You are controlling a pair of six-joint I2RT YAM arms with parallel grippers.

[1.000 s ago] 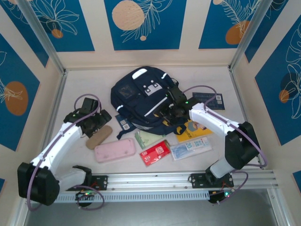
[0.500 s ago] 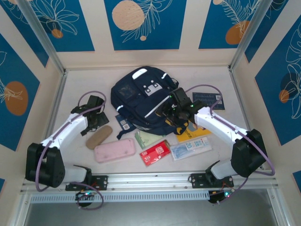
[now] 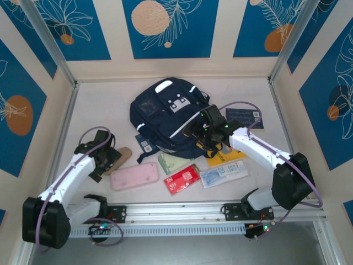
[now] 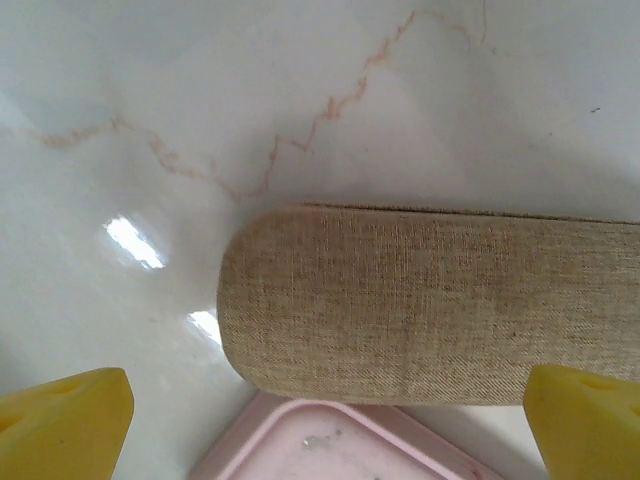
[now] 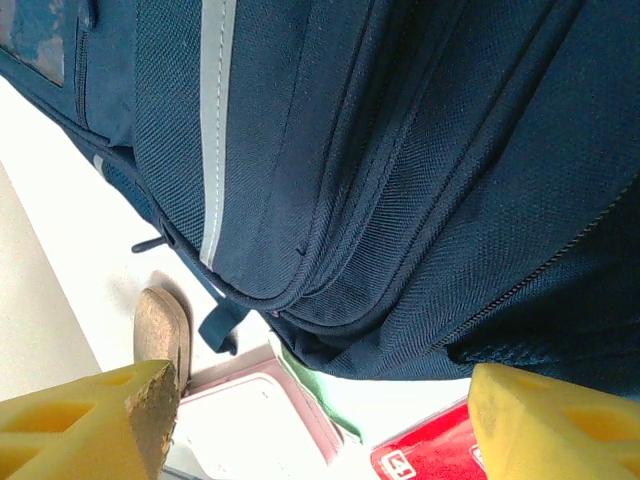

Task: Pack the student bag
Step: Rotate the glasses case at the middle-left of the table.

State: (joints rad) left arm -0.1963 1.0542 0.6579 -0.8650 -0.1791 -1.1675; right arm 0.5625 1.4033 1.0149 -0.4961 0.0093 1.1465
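At the middle rear of the marble table (image 3: 105, 105), the student bag (image 3: 165, 116) is laid flat with its grey-white front patch (image 3: 177, 104) turned upward. The right gripper (image 3: 198, 134) is held against the bag's near right edge. In the right wrist view its yellow fingertips (image 5: 85, 425) are seen spread apart with nothing pinched between them, and the navy fabric and a white stripe lie just beyond.

The left gripper (image 3: 108, 160) is poised over the tan fabric glasses case (image 3: 122, 154), left of the bag. Its jaws are released and spread wide, and in the left wrist view the case's rounded end is framed between the fingertips (image 4: 60, 425) without being touched.

A pink pencil case (image 3: 135, 176) is set just beside the glasses case on its near side. To its right a pale green item (image 3: 174, 163), a red packet (image 3: 183, 179) and a clear packet (image 3: 223, 174) are ranged along the bag's near edge. A yellow booklet (image 3: 229, 152) is partly covered by the right arm, and a small navy booklet (image 3: 245, 117) lies to the bag's right.
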